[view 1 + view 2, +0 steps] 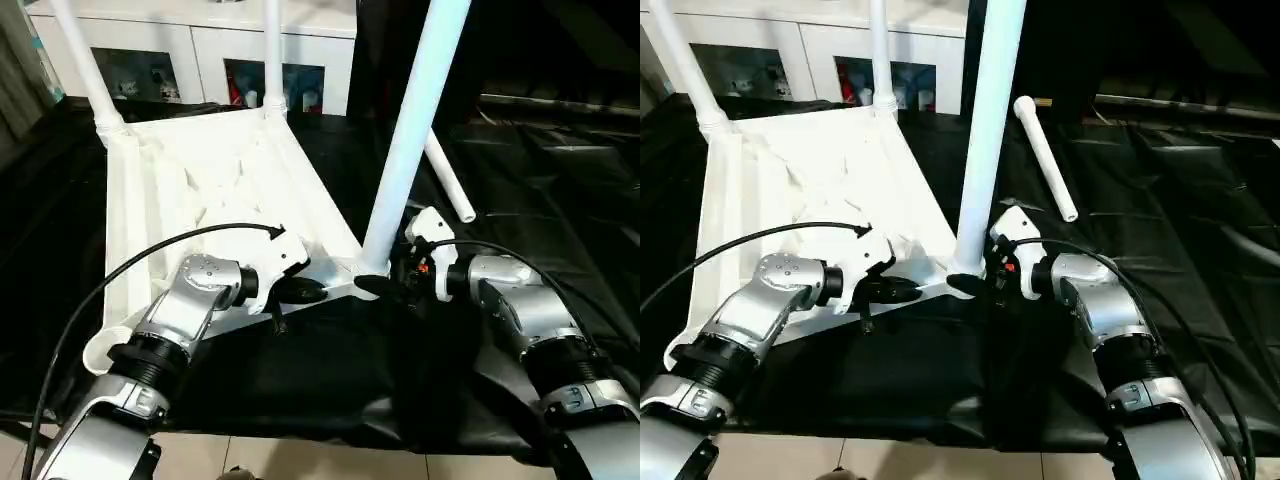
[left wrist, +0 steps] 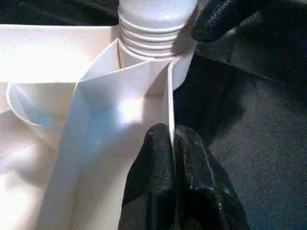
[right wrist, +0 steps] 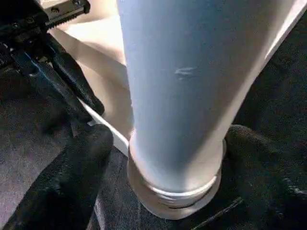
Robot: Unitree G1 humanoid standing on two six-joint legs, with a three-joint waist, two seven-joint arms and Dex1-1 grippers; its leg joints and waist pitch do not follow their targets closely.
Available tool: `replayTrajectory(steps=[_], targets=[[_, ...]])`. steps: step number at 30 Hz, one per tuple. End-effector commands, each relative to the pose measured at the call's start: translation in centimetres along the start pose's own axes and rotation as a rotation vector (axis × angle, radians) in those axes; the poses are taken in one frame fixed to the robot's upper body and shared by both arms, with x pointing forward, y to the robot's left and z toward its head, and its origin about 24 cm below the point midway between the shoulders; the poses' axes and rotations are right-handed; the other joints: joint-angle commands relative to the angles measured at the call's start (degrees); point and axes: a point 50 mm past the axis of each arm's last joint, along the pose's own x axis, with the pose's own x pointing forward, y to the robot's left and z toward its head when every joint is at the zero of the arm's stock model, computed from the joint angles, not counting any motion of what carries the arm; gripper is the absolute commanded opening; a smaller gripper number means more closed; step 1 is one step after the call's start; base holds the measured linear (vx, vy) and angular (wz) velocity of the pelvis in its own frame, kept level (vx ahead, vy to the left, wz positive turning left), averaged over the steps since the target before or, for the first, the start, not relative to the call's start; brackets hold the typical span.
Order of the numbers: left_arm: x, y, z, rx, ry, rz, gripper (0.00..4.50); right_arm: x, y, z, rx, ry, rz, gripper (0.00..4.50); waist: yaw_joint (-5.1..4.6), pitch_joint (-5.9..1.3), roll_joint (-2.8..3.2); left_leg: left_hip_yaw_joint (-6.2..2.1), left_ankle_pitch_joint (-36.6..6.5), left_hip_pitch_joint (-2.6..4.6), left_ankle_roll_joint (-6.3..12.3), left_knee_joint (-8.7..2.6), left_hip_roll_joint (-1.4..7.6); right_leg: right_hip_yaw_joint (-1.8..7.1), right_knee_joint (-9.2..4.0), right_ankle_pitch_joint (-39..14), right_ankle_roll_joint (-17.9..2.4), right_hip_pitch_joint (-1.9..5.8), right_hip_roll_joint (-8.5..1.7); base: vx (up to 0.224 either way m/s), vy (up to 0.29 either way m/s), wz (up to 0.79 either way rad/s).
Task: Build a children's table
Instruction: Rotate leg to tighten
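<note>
the upright leg [image 1: 405, 150] stands between the spread fingers of the right gripper [image 3: 158, 163], while the left gripper [image 2: 173, 158] is clamped on the table top's rim [image 2: 169, 105] just beside it.

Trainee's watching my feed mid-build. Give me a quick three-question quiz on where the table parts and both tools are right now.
1. True or false: the loose leg lies on the upturned tabletop.
2. The left tool is shut on: A) a standing leg, B) the tabletop's rim, C) a cable.
3. Which leg do the right tool's open fingers flank?

Key: 1. False, it lies on the black cloth beside the tabletop. 2. B. 3. The near-corner leg, at its base by the socket.
</note>
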Motion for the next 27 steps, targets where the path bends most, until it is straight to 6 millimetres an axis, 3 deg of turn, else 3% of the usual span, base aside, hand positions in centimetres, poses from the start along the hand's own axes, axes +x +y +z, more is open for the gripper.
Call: replayTrajectory(steps=[1, 4, 11, 17, 20, 21, 24, 27], targets=[[0.62, -0.82, -0.17, 0.001, 0.009, -0.054, 0.00, 0.47, 0.61, 0.02, 0.002, 0.004, 0.047, 3.58, 0.02, -3.47, -0.41, -1.04, -4.99, 0.42, 4.01, -3.46, 2.75, 3.49, -3.30, -2.79, -13.90, 3.08, -4.08, 0.000, 0.000, 0.00], [0.59, -0.85, -0.21, -0.002, 0.009, -0.056, 0.00, 0.49, 0.58, 0.06, 0.007, -0.001, 0.046, 3.49, 0.01, -3.47, -0.35, -1.04, -5.02, 0.44, 4.04, -3.45, 2.76, 3.46, -3.28, -2.58, -14.06, 3.05, -4.04, 0.000, 0.000, 0.00], [0.51, -0.90, -0.29, -0.004, 0.015, -0.058, 0.00, 0.66, 0.80, -0.32, 0.006, 0.017, 0.056, 2.80, 0.08, -3.51, -0.31, -1.05, -5.13, 0.47, 3.82, -3.40, 2.74, 3.46, -3.23, -2.73, -13.99, 3.07, -4.05, 0.000, 0.000, 0.00], [0.46, -0.89, -0.32, -0.002, 0.018, -0.060, 0.00, 0.64, 0.88, -0.65, 0.008, 0.026, 0.058, 2.67, 0.11, -3.58, -0.32, -1.05, -4.56, 0.44, 4.06, -3.30, 2.71, 3.45, -3.08, -1.68, -14.21, 3.14, -4.02, 0.000, 0.000, 0.00], [0.40, -0.90, -0.37, -0.003, 0.022, -0.063, 0.00, 0.67, 0.95, -0.85, 0.007, 0.035, 0.059, 2.66, 0.13, -3.64, -0.32, -1.05, -4.15, 0.43, 4.24, -3.24, 2.69, 3.43, -2.97, -1.01, -14.39, 3.16, -3.99, 0.000, 0.000, 0.00], [0.39, -0.90, -0.37, -0.003, 0.023, -0.064, 0.00, 0.68, 0.96, -0.89, 0.001, 0.038, 0.057, 2.65, 0.15, -3.66, 0.03, -1.09, -4.15, 0.42, 4.21, -3.21, 2.67, 3.43, -2.93, -0.79, -14.49, 3.17, -4.01, 0.000, 0.000, 0.00], [0.44, -0.90, -0.34, -0.003, 0.024, -0.066, 0.00, 0.73, 0.76, -0.90, -0.016, 0.039, 0.025, 2.64, 0.11, -3.65, -0.16, -1.07, -4.40, 0.42, 4.06, -3.22, 2.68, 3.41, -2.95, -0.65, -14.57, 3.17, -3.96, 0.000, 0.000, 0.00], [0.47, -0.90, -0.32, -0.004, 0.024, -0.067, 0.00, 0.83, 0.70, -0.80, 0.001, 0.024, 0.025, 3.34, 0.10, -3.65, -0.16, -1.06, -4.88, 0.43, 3.87, -3.22, 2.66, 3.44, -3.01, -1.23, -14.56, 3.21, -4.02, 0.000, 0.000, 0.00]])
